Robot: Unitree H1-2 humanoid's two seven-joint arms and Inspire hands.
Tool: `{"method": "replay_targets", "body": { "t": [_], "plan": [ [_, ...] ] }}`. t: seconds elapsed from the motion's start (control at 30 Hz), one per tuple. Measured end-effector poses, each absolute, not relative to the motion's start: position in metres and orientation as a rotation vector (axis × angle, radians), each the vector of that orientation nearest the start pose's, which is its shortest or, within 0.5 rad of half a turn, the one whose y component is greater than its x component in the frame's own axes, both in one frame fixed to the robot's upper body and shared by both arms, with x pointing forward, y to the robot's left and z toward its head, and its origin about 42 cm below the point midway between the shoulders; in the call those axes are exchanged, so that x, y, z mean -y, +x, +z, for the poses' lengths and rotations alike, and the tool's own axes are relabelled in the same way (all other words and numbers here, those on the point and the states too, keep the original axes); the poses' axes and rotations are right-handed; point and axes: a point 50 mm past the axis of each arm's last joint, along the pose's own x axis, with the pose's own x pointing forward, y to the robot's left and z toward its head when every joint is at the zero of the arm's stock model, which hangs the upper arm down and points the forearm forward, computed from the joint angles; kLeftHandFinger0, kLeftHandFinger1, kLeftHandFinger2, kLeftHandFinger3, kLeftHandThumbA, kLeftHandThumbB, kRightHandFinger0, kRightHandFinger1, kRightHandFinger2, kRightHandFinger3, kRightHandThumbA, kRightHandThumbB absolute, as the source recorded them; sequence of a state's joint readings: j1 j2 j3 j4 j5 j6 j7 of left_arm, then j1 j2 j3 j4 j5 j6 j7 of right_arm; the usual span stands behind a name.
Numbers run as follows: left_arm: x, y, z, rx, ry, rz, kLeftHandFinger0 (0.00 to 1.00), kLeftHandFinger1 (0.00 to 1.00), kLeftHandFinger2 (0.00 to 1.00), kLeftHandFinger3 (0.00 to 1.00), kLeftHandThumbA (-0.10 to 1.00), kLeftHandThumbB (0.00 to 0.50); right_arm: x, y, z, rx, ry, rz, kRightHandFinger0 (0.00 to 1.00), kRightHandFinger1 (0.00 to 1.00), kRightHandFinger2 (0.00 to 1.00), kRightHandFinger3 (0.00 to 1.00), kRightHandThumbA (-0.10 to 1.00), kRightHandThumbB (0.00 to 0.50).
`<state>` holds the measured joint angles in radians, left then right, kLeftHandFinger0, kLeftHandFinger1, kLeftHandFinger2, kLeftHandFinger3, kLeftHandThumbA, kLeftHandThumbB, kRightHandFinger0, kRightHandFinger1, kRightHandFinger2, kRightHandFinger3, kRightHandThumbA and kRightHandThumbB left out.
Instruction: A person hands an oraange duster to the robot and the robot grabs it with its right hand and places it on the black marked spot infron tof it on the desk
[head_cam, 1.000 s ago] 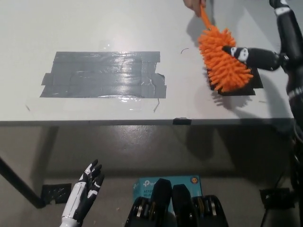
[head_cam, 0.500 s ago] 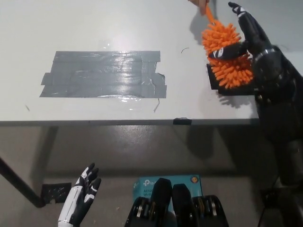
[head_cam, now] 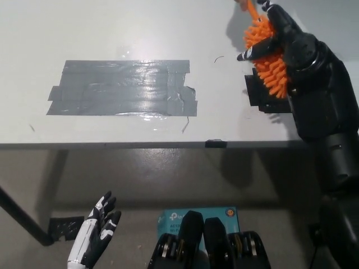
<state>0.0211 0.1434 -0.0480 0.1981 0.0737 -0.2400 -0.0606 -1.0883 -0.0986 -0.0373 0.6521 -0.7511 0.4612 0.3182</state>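
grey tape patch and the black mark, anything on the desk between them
Nothing stands there in the head view: between the tape patch and the black mark is bare desk, with only a small dark scuff.

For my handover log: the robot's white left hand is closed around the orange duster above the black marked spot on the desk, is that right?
Not quite: the head view shows the black right hand closed around the orange duster above the black marked spot on the desk. The white left hand rests open below the desk edge.

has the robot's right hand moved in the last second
Yes. The right hand has swung leftward and up the picture, closing around the orange duster above the black marked spot.
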Motion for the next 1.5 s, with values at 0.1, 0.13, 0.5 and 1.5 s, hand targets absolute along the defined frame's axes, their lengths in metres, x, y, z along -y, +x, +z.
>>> {"method": "replay_targets", "body": {
  "t": [0.1,0.13,0.5,1.5],
  "plan": [
    [-0.247,0.269,0.055,0.02,0.215,-0.125,1.0,1.0,1.0,1.0,0.79,0.19,0.161,0.558,0.341,-0.142,-0.831,0.11,1.0,1.0,1.0,1.0,1.0,0.402],
    [-0.247,0.27,0.056,0.024,0.216,-0.126,1.0,1.0,1.0,1.0,0.78,0.188,0.162,0.559,0.337,-0.158,-0.834,0.115,1.0,1.0,1.0,1.0,1.0,0.411],
    [-0.246,0.27,0.059,0.033,0.218,-0.126,0.99,1.0,1.0,1.0,0.74,0.187,0.171,0.566,0.315,-0.312,-0.947,0.194,1.0,1.0,1.0,1.0,0.1,0.334],
    [-0.251,0.269,0.06,0.031,0.232,-0.121,0.97,1.0,1.0,1.0,0.62,0.121,0.186,0.526,0.349,-0.035,-1.031,0.069,0.06,0.42,0.6,0.42,-0.1,0.226]
  ]
}}
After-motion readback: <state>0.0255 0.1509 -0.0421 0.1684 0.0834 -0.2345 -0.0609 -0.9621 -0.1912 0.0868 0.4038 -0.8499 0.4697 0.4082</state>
